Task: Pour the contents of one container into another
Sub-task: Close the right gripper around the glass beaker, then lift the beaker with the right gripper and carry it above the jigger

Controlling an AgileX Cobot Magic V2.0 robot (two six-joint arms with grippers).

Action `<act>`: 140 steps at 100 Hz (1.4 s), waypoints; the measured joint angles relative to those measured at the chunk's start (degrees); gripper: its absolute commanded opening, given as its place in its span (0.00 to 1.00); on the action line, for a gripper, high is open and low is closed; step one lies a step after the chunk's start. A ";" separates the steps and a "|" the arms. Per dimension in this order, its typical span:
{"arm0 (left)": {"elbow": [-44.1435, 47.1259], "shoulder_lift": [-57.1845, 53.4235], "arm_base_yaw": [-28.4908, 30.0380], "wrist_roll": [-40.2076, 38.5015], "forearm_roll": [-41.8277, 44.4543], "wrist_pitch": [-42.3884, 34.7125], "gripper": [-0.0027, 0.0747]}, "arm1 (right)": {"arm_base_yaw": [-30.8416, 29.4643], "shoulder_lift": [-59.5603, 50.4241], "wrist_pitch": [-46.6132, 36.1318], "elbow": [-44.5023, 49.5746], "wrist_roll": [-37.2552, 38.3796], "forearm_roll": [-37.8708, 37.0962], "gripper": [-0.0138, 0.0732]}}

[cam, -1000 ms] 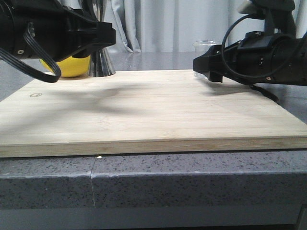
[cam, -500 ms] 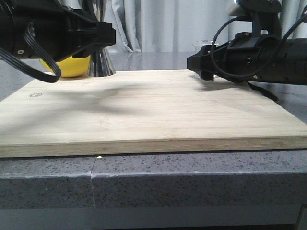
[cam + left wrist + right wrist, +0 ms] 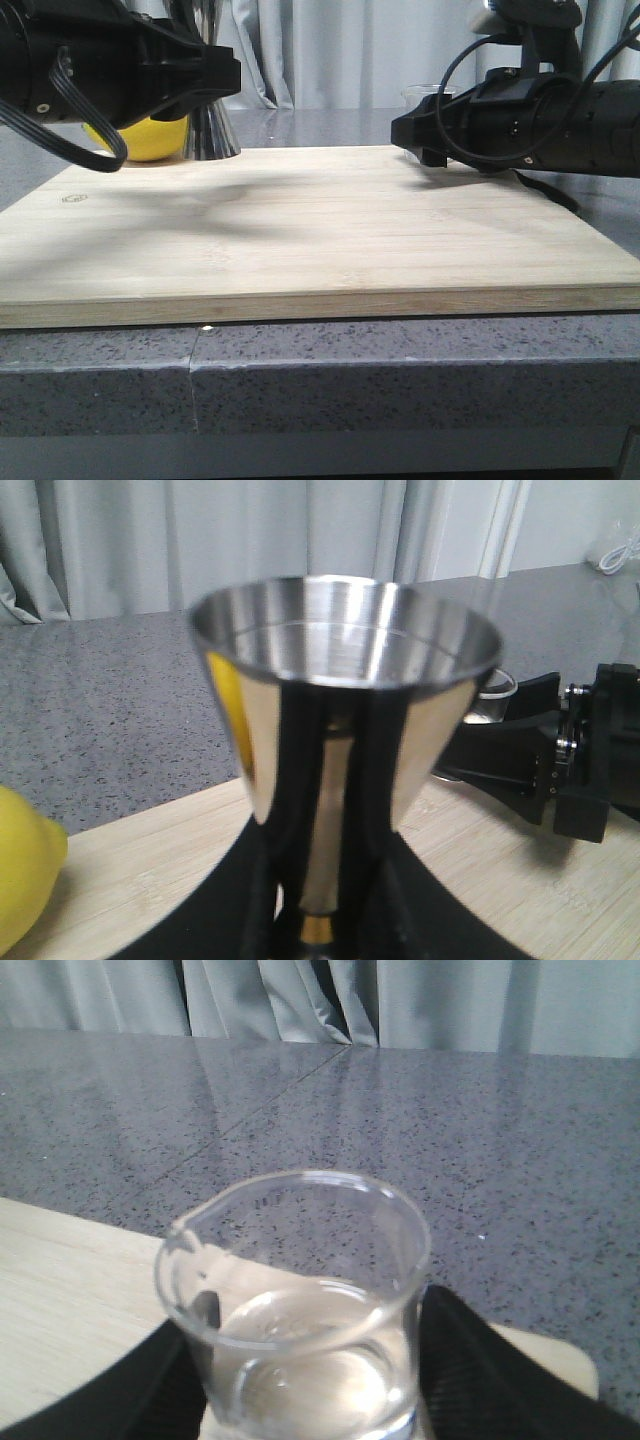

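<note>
The steel jigger (image 3: 345,640) stands upright by the board's far left corner, its base (image 3: 212,135) showing under my left arm. My left gripper (image 3: 325,885) is shut on its narrow gold-banded waist, one black finger (image 3: 255,880) on each side. The clear glass beaker (image 3: 300,1290) holds some clear liquid and sits at the board's far right corner. My right gripper (image 3: 310,1390) is closing on it, a finger (image 3: 470,1370) at each side of the glass. In the front view only the beaker's rim (image 3: 425,92) shows above the right gripper (image 3: 420,130).
A yellow lemon (image 3: 150,140) lies next to the jigger on its left, also seen in the left wrist view (image 3: 20,870). The wide bamboo board (image 3: 300,230) rests on a grey speckled counter (image 3: 400,380). Curtains hang behind.
My right gripper has slid a little to the left, coming around the beaker. The left arm and the jigger have stayed still.
</note>
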 measured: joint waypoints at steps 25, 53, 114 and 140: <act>0.00 0.00 0.00 0.00 0.00 0.00 0.01 | 0.13 0.00 0.00 0.00 0.00 -0.19 0.48; 0.00 0.00 0.00 0.00 0.00 0.00 0.01 | 0.27 0.03 -0.29 0.00 0.00 -0.32 0.48; 0.00 0.00 0.00 -3.57 5.65 0.00 0.01 | 1.33 -16.78 10.62 0.00 0.00 -11.56 0.48; 0.00 0.00 0.00 -10.55 13.66 0.00 0.01 | 2.71 -23.65 11.12 0.00 0.00 -17.42 0.48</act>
